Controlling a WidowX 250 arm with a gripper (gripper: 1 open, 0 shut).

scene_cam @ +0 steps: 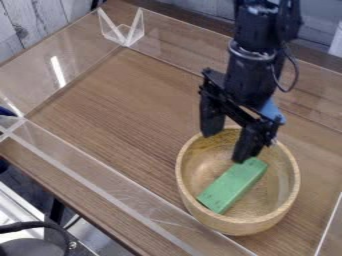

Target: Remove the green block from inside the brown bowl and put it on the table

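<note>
Bright green block, apparently flat, rectangular [233, 189]

Soft, moderately bright light falls across the desk [118, 95], with no hard-edged shadows on its open wood. Pale glare streaks the clear acrylic wall [100, 180], and small white highlights sit on its edges. Inside the brown bowl [274, 208], shading is gentle beneath the end effector [227, 145], whose black parts are so dark that fine detail sinks together. The picture is small and slightly soft all over, grain and outlines a little smeared, yet the main shapes read clearly.
</note>
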